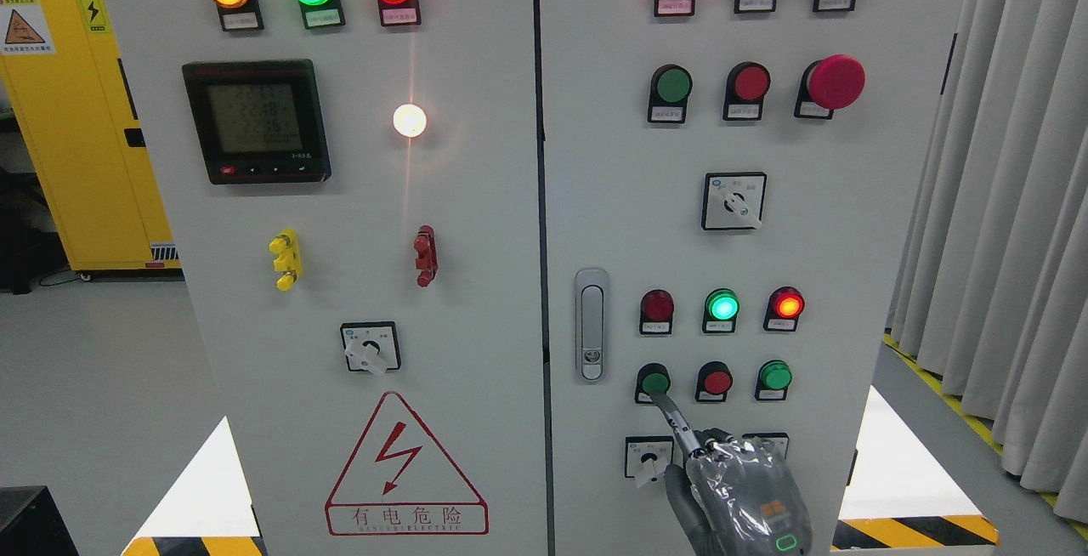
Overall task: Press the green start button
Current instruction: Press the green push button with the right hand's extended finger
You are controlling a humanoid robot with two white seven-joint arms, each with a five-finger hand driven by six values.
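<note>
On the right cabinet door, the lower row of push buttons holds a green button point(654, 382) at its left end, a red button point(717, 382) and another green button point(774, 375). My right hand point(741, 488), wrapped in clear plastic, comes up from the bottom edge. Its index finger point(676, 420) is stretched out, with the tip resting on the left green button's lower edge. The other fingers are curled in and hold nothing. My left hand is out of view.
Above the buttons glow a dark red lamp point(656, 305), a lit green lamp point(722, 306) and a lit red lamp point(786, 304). A rotary switch point(649, 458) sits just left of my hand and a door latch point(591, 325) further left. Grey curtains point(1003, 199) hang at the right.
</note>
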